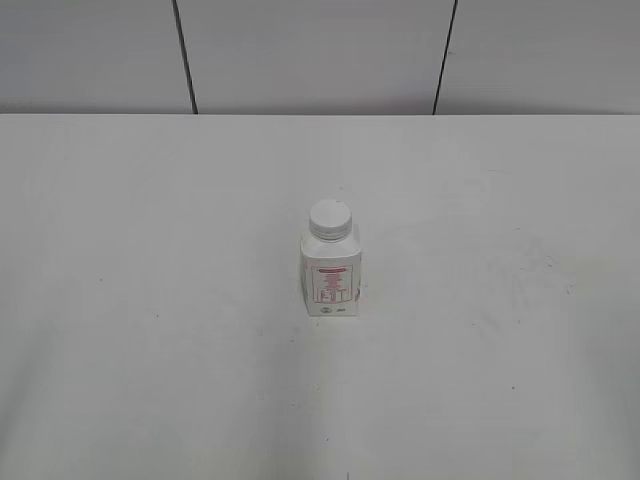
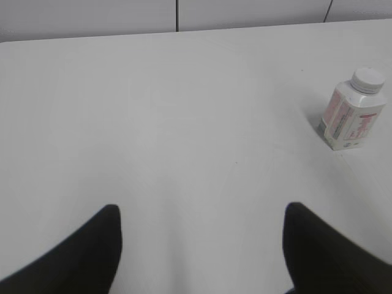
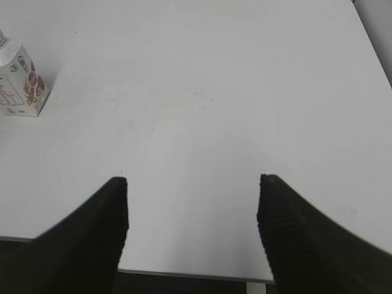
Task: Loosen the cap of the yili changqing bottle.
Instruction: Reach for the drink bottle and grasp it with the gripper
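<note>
The yili changqing bottle (image 1: pixel 331 275) stands upright in the middle of the white table, small, squarish and white with a red-printed label. Its round white cap (image 1: pixel 330 218) sits on the neck. In the left wrist view the bottle (image 2: pixel 351 116) is at the far right with the cap (image 2: pixel 368 79) on top. In the right wrist view only the bottle's lower part (image 3: pixel 18 82) shows at the left edge; the cap is cut off there. My left gripper (image 2: pixel 202 211) is open and empty, far from the bottle. My right gripper (image 3: pixel 193 180) is open and empty above the table's near edge. Neither gripper shows in the exterior view.
The white table (image 1: pixel 150 350) stretches wide on all sides of the bottle. A grey panelled wall (image 1: pixel 300 50) stands behind the table's far edge. The table's front edge (image 3: pixel 190 274) shows between my right fingers.
</note>
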